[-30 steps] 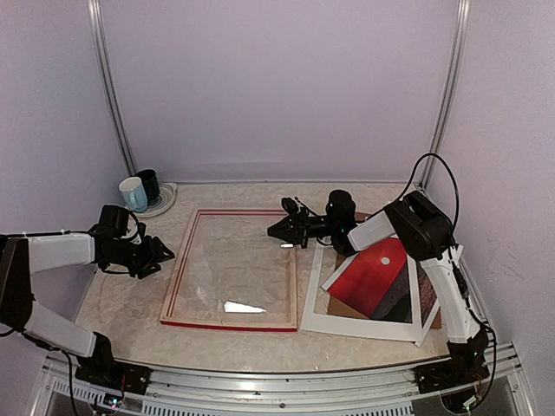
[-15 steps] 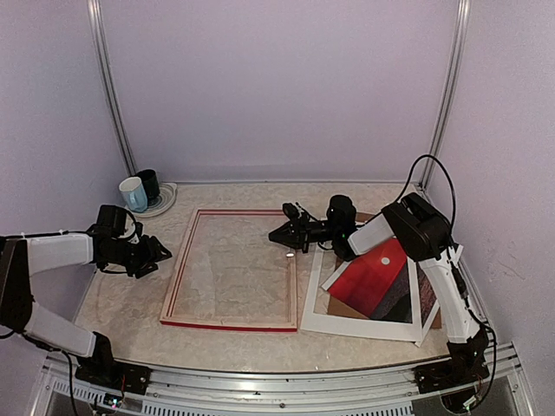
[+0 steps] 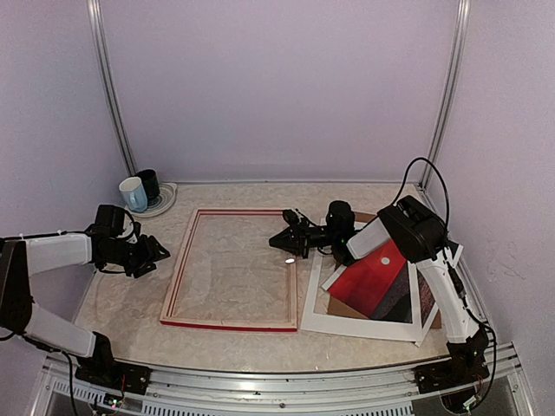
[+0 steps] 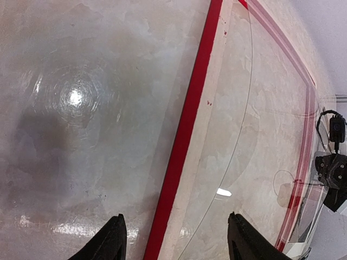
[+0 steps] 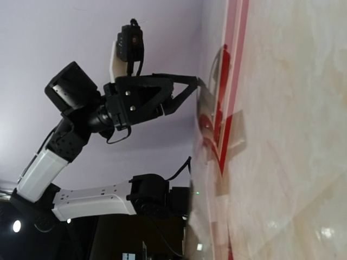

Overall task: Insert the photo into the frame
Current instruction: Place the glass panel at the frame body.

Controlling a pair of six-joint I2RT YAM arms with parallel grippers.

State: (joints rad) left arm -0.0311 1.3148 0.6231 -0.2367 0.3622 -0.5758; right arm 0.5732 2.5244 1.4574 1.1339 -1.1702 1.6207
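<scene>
Top external view: the right gripper (image 3: 279, 241), jaws together, sits over the far end of the right rail of the frame (image 3: 227, 326); whether it pinches anything cannot be told. The left gripper (image 3: 156, 251), jaws apart and empty, is just outside the left rail. The photo (image 3: 375, 276) lies askew under a white mat (image 3: 355, 325) and on a brown backing board (image 3: 342, 305), beside the frame, not in it. Left wrist view: adds the curved edge of a clear sheet (image 4: 260, 135) inside the frame. Right wrist view: shows the left arm side-on.
</scene>
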